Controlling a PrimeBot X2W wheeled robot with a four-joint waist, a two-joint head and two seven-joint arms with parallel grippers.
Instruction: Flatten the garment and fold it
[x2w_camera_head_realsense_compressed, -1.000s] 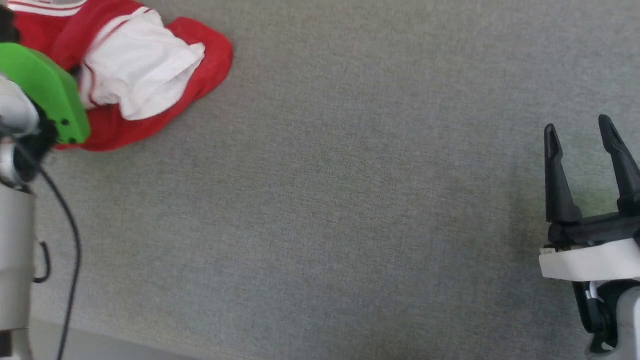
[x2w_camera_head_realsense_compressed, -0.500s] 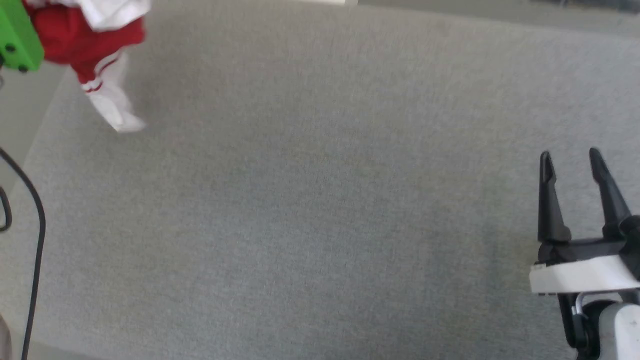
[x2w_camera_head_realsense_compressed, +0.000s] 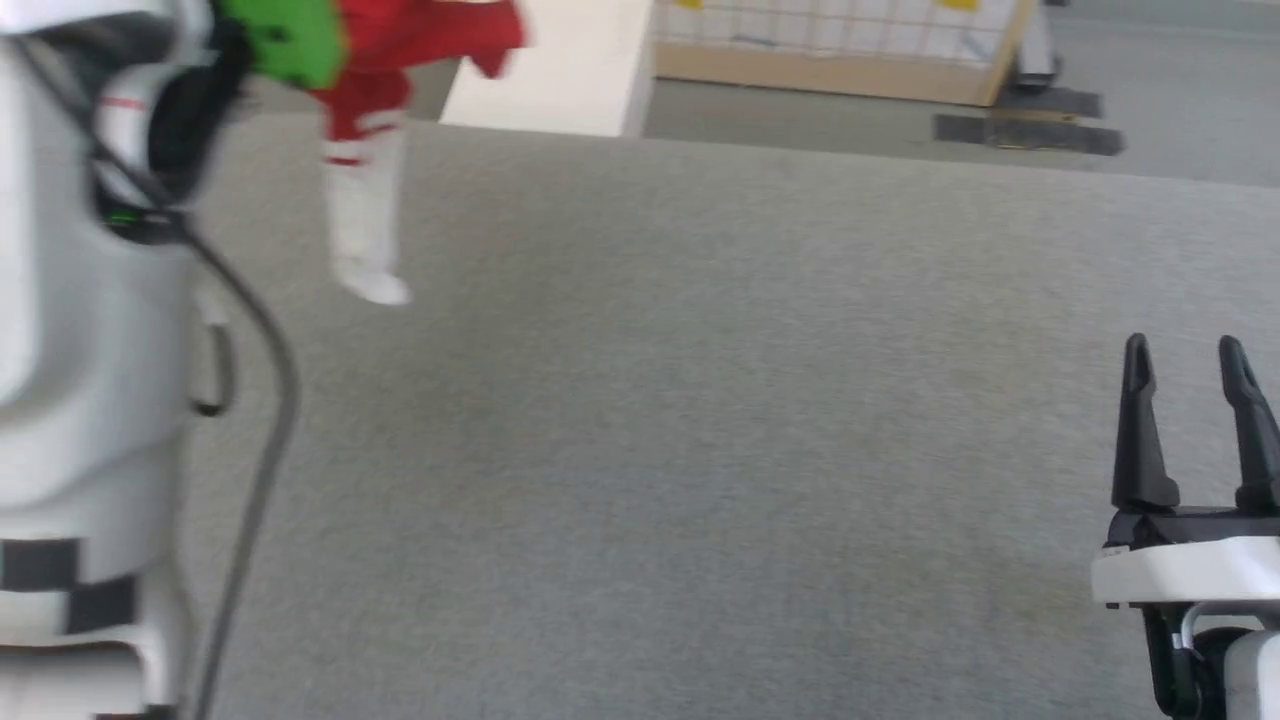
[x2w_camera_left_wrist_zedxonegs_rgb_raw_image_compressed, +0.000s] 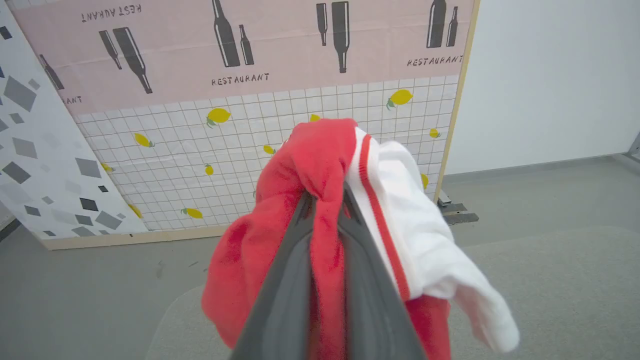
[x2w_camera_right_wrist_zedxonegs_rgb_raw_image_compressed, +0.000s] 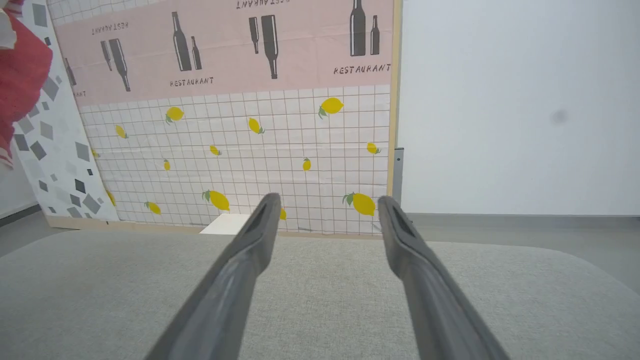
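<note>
Two grippers: left gripper (x2w_camera_left_wrist_zedxonegs_rgb_raw_image_compressed: 327, 196) pinches the garment (x2w_camera_left_wrist_zedxonegs_rgb_raw_image_compressed: 280, 250), hanging clear of the table (x2w_camera_head_realsense_compressed: 700, 450); right gripper (x2w_camera_head_realsense_compressed: 1184, 347) spread wide above it.

At my twelve o'clock, the pink panel (x2w_camera_left_wrist_zedxonegs_rgb_raw_image_compressed: 280, 50) reads "RESTAURANT" several times. Each word sits by black bottle shapes (x2w_camera_left_wrist_zedxonegs_rgb_raw_image_compressed: 341, 30).

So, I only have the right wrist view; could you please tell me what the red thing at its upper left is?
Observer: That is the shirt, clamped in the shut left gripper.
Operator: Thank you. Is it off the table?
Observer: Mostly, at least. In the head view it hangs above the grey table, one white sleeve dangling lowest; whether its tip touches, I cannot tell.
Operator: Is my right gripper near it?
Observer: No. The head view shows the open right gripper at lower right, well apart from the shirt at upper left.
</note>
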